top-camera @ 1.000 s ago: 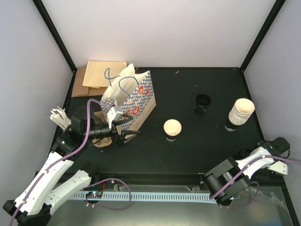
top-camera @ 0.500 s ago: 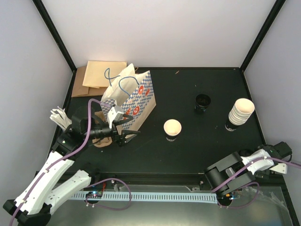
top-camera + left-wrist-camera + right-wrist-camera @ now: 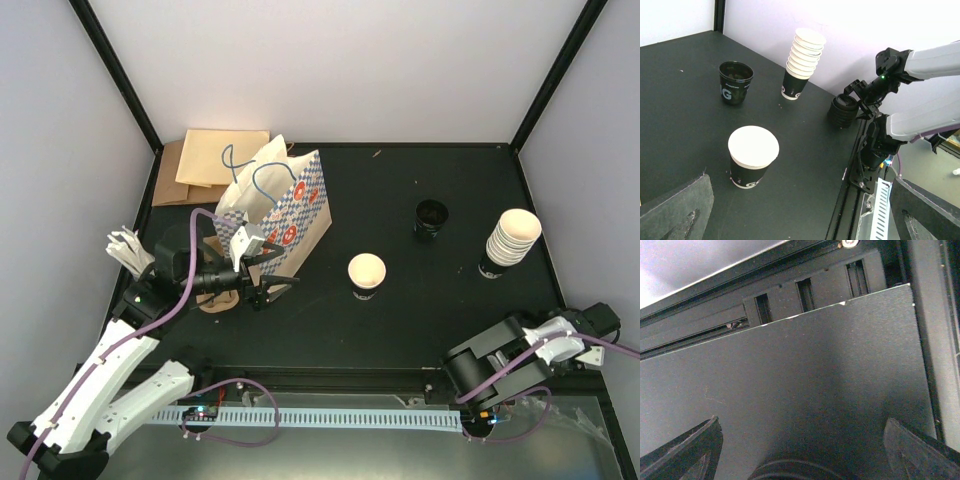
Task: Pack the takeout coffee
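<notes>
At the near right corner of the table [image 3: 420, 320], the right gripper [image 3: 801, 419] hangs low with its fingers spread wide and the lids between them. Its wrist camera catches only the tips of both fingers and, cut off at the bottom edge, the curved rim of something round and black. The left wrist view shows this to be the lids [image 3: 842, 110], a short black pile within the open gripper. From above, the right arm hides them.

On the near left, the left gripper [image 3: 280, 272] points right, open and empty, high above the table beside the bag [image 3: 290, 200]. Whether it touches the bag cannot be told. A brown piece [image 3: 215, 300] lies under the wrist, mostly covered and hard to identify. A white bundle [image 3: 125, 245] at the left edge is too small to make out.

The cup [image 3: 366, 272], cream inside and dark outside, stands upright and uncovered near the table's middle, right of the bag and well apart from both grippers.

Farther right, a black cup [image 3: 431, 217] stands alone. The stack of cups [image 3: 512, 240] leans slightly by the right wall. Flat brown bags [image 3: 215, 160] lie in the far left corner, partly hidden behind the checked bag.
</notes>
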